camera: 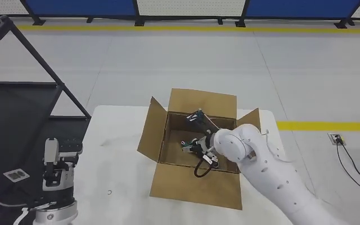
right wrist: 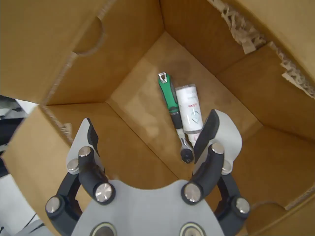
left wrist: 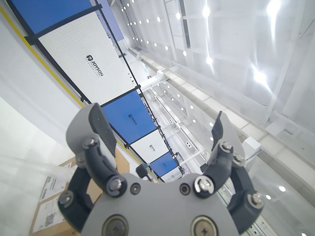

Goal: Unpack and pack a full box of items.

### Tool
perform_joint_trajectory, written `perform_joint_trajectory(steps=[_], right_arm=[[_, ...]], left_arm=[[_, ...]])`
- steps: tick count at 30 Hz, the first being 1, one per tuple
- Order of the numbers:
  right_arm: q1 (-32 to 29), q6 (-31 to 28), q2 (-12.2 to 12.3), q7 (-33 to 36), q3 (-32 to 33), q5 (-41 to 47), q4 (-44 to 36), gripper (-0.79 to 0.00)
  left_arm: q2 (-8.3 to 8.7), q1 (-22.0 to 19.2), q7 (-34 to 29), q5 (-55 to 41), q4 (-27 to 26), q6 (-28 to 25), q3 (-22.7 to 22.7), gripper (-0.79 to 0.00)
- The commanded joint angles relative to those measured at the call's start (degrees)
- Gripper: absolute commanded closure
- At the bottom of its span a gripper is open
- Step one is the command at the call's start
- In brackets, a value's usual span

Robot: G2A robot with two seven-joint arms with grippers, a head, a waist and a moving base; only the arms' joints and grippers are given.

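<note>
Bright, even indoor light; the white table (camera: 118,152) around the cardboard box (camera: 194,185) looks almost washed out, while the inside of the box is darker, shaded by its own walls; from the right wrist, the box floor (right wrist: 147,74) carries pale patches of sheen, with soft shade in its corners; high above the box, round ceiling lights (left wrist: 206,12) flare into white streaks; both wrist views bend straight lines near their edges.

Matt corrugated cardboard box (right wrist: 137,37); glossy plastic tube (right wrist: 190,109).
</note>
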Motion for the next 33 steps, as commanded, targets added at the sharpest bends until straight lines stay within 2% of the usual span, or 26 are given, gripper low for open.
perform_joint_trajectory(steps=[1, 9, 13, 15, 17, 20, 21, 23, 29, 33], right_arm=[[3.4, 0.8, -1.2, 3.0, -2.8, -1.5, 5.7, -0.785], [10.3, 1.4, -6.5, 3.2, -10.1, -0.2, 20.8, -0.785], [12.1, 0.7, -8.9, 1.3, -12.6, -0.2, 27.4, -0.767], [12.7, 0.0, -10.0, 0.0, -13.4, -0.1, 30.6, -0.785], [13.2, -0.9, -10.9, -1.7, -14.0, 0.1, 33.5, -0.736], [13.6, -2.2, -12.3, -4.0, -14.5, 0.8, 37.4, -0.557], [13.7, -2.6, -12.7, -4.7, -14.7, 0.8, 38.5, -0.536], [13.9, -3.5, -13.5, -5.7, -15.0, 1.0, 40.6, -0.388], [14.6, -5.7, -15.6, -7.1, -15.5, 1.6, 45.6, -0.351], [15.1, -6.8, -16.6, -7.5, -15.6, 1.7, 47.9, -0.271]], left_arm=[[0.09, 0.3, -0.8, -2.6, 0.2, -0.3, -1.4, -0.785], [0.41, 1.6, -4.5, -12.4, 0.4, 0.4, -5.9, -0.785], [0.53, 2.1, -5.6, -13.3, -0.4, 0.2, -6.4, -0.785], [0.55, 2.4, -5.7, -13.0, -1.0, 0.1, -6.2, -0.785], [0.59, 2.8, -5.9, -12.3, -1.5, 0.5, -5.8, -0.785], [0.59, 2.8, -5.9, -12.3, -1.5, 0.5, -5.8, -0.785], [0.59, 2.8, -5.9, -12.3, -1.5, 0.5, -5.8, -0.785], [0.59, 2.8, -5.9, -12.3, -1.5, 0.5, -5.8, -0.785], [0.59, 2.8, -5.9, -12.3, -1.5, 0.5, -5.8, -0.785], [0.59, 2.8, -5.9, -12.3, -1.5, 0.5, -5.8, -0.785]])
